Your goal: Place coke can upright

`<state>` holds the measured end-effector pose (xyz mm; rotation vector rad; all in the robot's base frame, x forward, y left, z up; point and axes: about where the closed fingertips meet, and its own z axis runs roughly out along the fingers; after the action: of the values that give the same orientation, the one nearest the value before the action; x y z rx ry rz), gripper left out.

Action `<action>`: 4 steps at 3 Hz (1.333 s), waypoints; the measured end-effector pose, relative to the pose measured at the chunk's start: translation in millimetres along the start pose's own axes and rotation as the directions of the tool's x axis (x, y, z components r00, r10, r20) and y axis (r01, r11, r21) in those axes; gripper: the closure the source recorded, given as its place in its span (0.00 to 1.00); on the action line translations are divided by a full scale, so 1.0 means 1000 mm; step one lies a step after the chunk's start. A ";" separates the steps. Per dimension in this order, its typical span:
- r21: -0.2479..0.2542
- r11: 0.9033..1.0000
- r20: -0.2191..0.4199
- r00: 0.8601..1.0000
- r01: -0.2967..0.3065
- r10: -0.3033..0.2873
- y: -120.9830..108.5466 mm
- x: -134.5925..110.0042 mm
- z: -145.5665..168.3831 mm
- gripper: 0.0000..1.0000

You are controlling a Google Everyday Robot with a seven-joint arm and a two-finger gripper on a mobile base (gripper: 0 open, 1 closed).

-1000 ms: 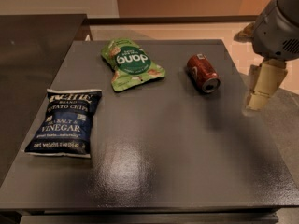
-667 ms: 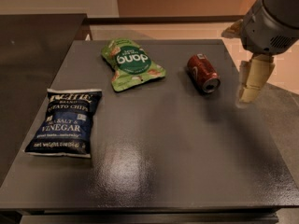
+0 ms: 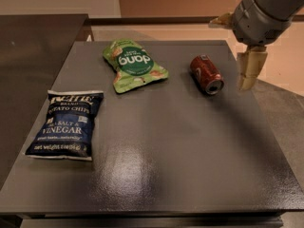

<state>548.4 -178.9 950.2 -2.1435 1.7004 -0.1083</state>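
Observation:
The coke can (image 3: 207, 74) is a small red can with silver ends. It lies on its side on the far right part of the dark table (image 3: 161, 165), its silver end facing the front right. My gripper (image 3: 236, 46) hangs at the top right, just right of the can and apart from it. It is open and empty: one beige finger (image 3: 249, 70) points down beside the can, and the other pokes out to the left, higher up.
A green snack bag (image 3: 134, 64) lies flat left of the can. A dark blue salt and vinegar chip bag (image 3: 66, 125) lies at the table's left. The table's right edge runs just under the gripper.
My gripper has moved left and slightly away, closer to the can. The can and both bags have not moved.

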 end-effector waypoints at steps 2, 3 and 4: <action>-0.018 0.938 -0.037 0.938 0.345 -0.345 -0.039 0.013 0.013 0.00; -0.036 0.862 -0.088 0.858 0.506 -0.507 -0.048 0.022 0.018 0.00; -0.059 0.780 -0.136 0.769 0.623 -0.624 -0.054 0.040 0.028 0.00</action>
<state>617.0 -200.0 936.3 -2.6818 0.9700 -0.4564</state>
